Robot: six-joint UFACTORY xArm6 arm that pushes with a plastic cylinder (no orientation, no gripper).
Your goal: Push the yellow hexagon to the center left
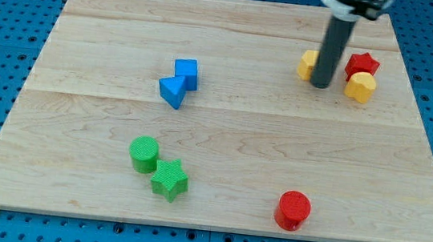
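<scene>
A yellow block, which I take for the yellow hexagon (308, 64), lies at the upper right of the wooden board (212, 161), partly hidden behind my rod. My tip (320, 85) rests on the board just right of it, touching or nearly touching. A second yellow block (360, 86) lies further right, below the red star (362, 65). My tip stands between the two yellow blocks.
A blue cube (186, 73) and a blue triangular block (172, 91) sit together left of centre. A green cylinder (144, 154) and a green star (170, 179) sit at the lower left. A red cylinder (293, 210) lies near the bottom edge.
</scene>
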